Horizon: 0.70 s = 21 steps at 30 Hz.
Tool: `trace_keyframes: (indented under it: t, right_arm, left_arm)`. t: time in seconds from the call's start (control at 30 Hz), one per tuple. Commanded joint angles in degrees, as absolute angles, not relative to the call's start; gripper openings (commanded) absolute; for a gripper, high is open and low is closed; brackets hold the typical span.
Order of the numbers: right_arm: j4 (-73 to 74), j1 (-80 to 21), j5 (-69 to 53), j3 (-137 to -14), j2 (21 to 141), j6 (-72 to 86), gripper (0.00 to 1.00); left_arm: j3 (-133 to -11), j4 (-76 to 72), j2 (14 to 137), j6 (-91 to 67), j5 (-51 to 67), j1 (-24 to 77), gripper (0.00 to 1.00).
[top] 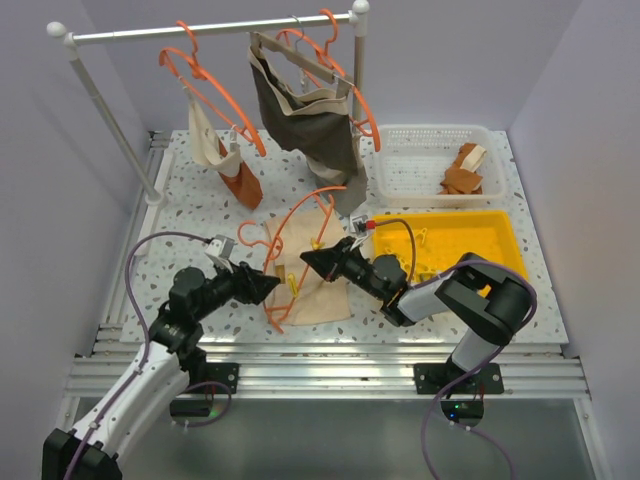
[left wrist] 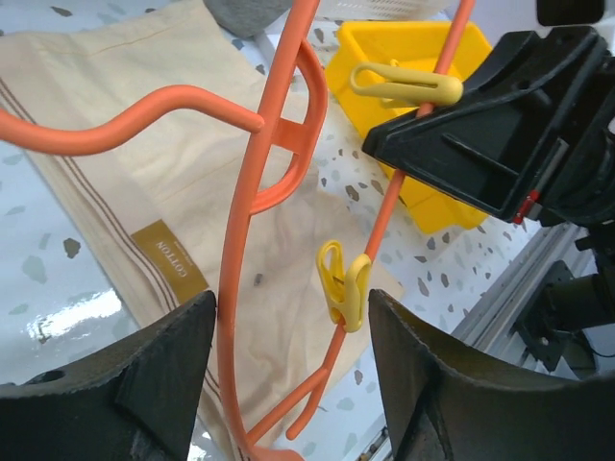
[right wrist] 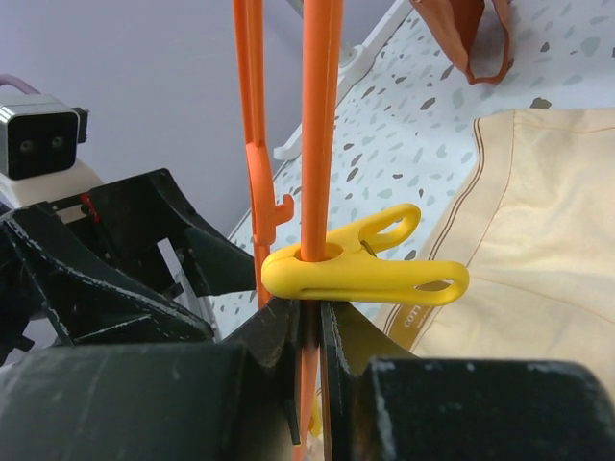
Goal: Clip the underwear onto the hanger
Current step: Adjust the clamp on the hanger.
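The cream underwear (top: pixel 325 295) lies flat on the speckled table, and the orange hanger (top: pixel 300 215) rests tilted over it. My right gripper (right wrist: pixel 315 336) is shut on the hanger's thin bar (right wrist: pixel 317 115), just below a yellow clip (right wrist: pixel 370 274) that sits on the bar. In the top view the right gripper (top: pixel 306 262) is at the cloth's middle. My left gripper (left wrist: pixel 293 384) stands open around the hanger's lower end (left wrist: pixel 235 317). A second yellow clip (left wrist: pixel 343 283) sits on the bar between its fingers (left wrist: pixel 144 384), touching neither. From above, the left gripper (top: pixel 268 288) faces the right one.
A rail (top: pixel 210 30) at the back carries more orange hangers, with a dark grey-brown garment (top: pixel 310 120) and a cream and rust cloth (top: pixel 225 160). A white basket (top: pixel 430 130) holds rust cloth (top: pixel 463 178). A yellow tray (top: pixel 500 235) stands right of the underwear.
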<state>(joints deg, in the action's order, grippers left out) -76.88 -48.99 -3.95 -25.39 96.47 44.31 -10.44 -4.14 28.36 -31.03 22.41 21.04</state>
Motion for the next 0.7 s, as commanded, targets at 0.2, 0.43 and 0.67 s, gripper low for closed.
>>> trace_keyframes:
  t: [0.2, 0.43, 0.67]
  right_arm:
    - [-91.4, -48.7, -0.2, -24.7, 93.5, 40.5, 0.00]
    - [-90.6, -48.5, -0.1, -24.8, 93.1, 39.7, 0.00]
    - [-89.3, -48.4, -0.2, -25.7, 93.4, 39.5, 0.00]
  left_arm:
    - [-11.0, 2.1, 28.6, -31.1, 12.4, 21.4, 0.73]
    - [-11.3, 3.4, 23.8, -31.2, 8.8, 21.5, 0.67]
    - [-10.6, -5.3, 14.5, -32.9, 18.0, 21.5, 0.64]
